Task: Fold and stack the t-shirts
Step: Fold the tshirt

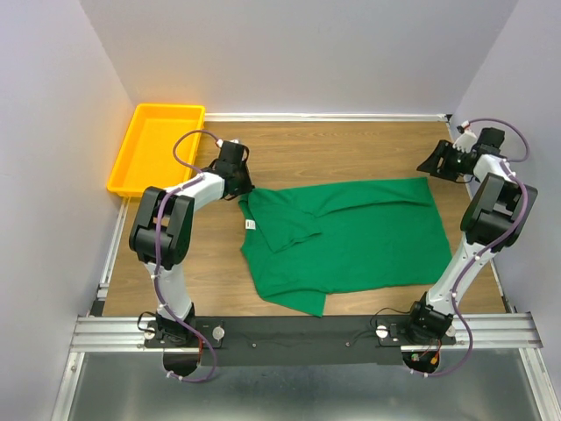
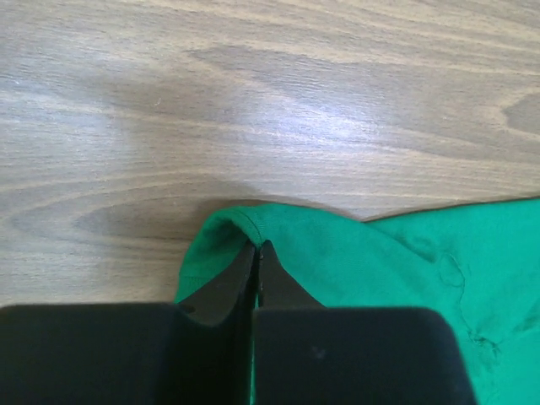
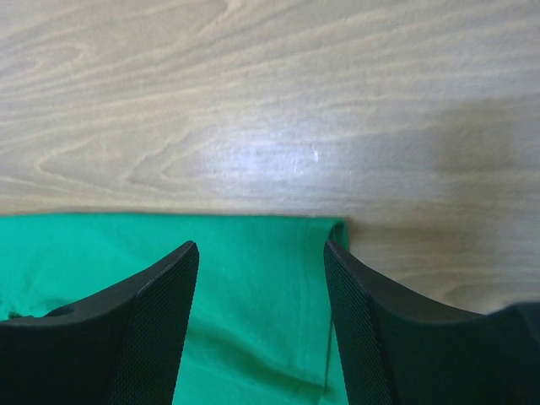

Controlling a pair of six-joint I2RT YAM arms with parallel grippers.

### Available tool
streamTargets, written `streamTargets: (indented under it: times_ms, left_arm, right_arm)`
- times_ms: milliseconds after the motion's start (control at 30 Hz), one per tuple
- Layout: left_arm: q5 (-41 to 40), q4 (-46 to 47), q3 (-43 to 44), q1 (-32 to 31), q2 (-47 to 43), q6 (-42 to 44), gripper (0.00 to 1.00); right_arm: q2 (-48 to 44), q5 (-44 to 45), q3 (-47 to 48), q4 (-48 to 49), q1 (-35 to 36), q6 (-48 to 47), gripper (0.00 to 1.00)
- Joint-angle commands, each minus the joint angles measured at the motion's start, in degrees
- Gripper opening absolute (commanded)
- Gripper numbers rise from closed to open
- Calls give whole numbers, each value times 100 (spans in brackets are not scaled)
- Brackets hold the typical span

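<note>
bright, even overhead light is flooding in, soft white glare is blooming on the pale wood-grain tabletop (image 3: 261, 156) in both wrist views, faint grey shadows are pooling alongside, and focus is looking sharp.

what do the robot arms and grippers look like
The left arm and right arm are white tubes with bulky black joints, and purple cables loop along each. The left gripper and right gripper are black, with wedge-shaped fingers; the right one's inner faces look finely textured.

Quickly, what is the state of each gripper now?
The left gripper is closed on the t-shirt, at its edge.
The right gripper is open, holding nothing.
</note>
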Motion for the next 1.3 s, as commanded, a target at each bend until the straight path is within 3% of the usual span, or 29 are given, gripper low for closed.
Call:
streamTargets:
  times_ms: [0,467,567,700,800,933,1267]
  left_arm:
    - [-47,115,-22,110,56,-15,4]
    - [366,282,-48,198,144,-15,0]
    - [384,282,-48,198,161,-23,0]
    - [419,291,-22,198,188,-23,0]
    - [436,299,4,207,205,-23,0]
    - [454,291,40,260,223,-32,0]
    - [471,185,532,453,512,-85,0]
  right_arm:
    - [256,-1,327,-35,-12,245,68]
    - [643,288,372,-106,32,246,62]
    - [608,332,319,-141,32,149,53]
    - [511,394,257,-159,32,70,36]
    - [537,446,379,-176,40,105,17]
    - [660,482,616,-176,32,192,4]
    - [1249,561,1724,-167,32,632,1]
